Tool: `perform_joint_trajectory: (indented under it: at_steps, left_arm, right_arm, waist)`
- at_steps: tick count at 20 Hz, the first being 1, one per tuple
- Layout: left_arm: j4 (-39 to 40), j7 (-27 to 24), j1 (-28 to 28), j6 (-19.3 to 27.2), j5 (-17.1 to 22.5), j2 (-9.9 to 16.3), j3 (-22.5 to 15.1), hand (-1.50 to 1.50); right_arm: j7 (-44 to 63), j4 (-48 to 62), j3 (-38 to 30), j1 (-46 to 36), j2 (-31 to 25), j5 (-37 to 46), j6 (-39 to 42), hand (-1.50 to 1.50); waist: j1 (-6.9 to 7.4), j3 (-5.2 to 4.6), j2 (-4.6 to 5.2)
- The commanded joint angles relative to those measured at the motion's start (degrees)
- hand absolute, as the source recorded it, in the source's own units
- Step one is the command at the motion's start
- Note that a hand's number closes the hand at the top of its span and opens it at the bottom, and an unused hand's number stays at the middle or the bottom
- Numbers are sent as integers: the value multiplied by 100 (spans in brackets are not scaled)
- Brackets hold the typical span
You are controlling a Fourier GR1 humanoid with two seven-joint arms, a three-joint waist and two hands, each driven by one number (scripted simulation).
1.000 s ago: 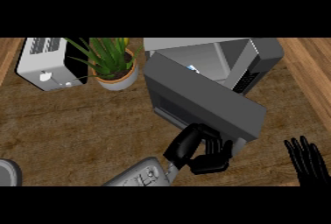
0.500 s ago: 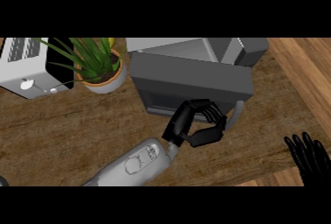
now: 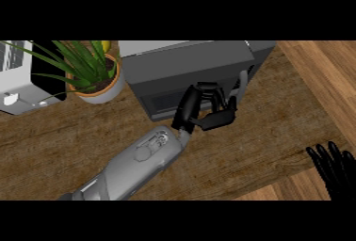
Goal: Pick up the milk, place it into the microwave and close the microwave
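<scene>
The grey microwave (image 3: 195, 63) stands at the back of the counter, and its dark door (image 3: 167, 80) looks swung shut or very nearly so. A pale vertical handle (image 3: 240, 84) shows at the door's right side. My left hand (image 3: 203, 107) is against the door's lower right part with its fingers curled, and nothing shows in them. The milk is not visible anywhere. My right hand (image 3: 332, 165) rests at the lower right edge, fingers straight and pointing up, away from the microwave.
A potted green plant (image 3: 96, 80) stands just left of the microwave. A white toaster (image 3: 17, 87) is at the far left. The wooden counter (image 3: 83, 141) ends at a diagonal edge on the right, near my right hand.
The microwave door has swung from wide open to shut or nearly shut, with my left hand following it inward. My right hand has stayed at the lower right.
</scene>
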Motion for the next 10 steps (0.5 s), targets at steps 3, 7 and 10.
perform_joint_trajectory:
  at_steps: [3, 7, 10]
  left_arm:
    - [477, -336, -494, -26, 423, 0, 322, 150]
    - [688, -542, -585, -45, 555, 0, 410, 150]
    - [736, -670, -586, -52, 635, 0, 336, 150]
  right_arm:
    - [80, -267, 25, 17, -74, -279, 177, -150]
    - [188, -402, -72, 79, -259, -431, 252, -150]
    - [231, -472, -41, 62, -297, -538, 331, -150]
  waist:
    - [-193, 7, 71]
    - [-248, 8, 90]
    - [-297, 20, 116]
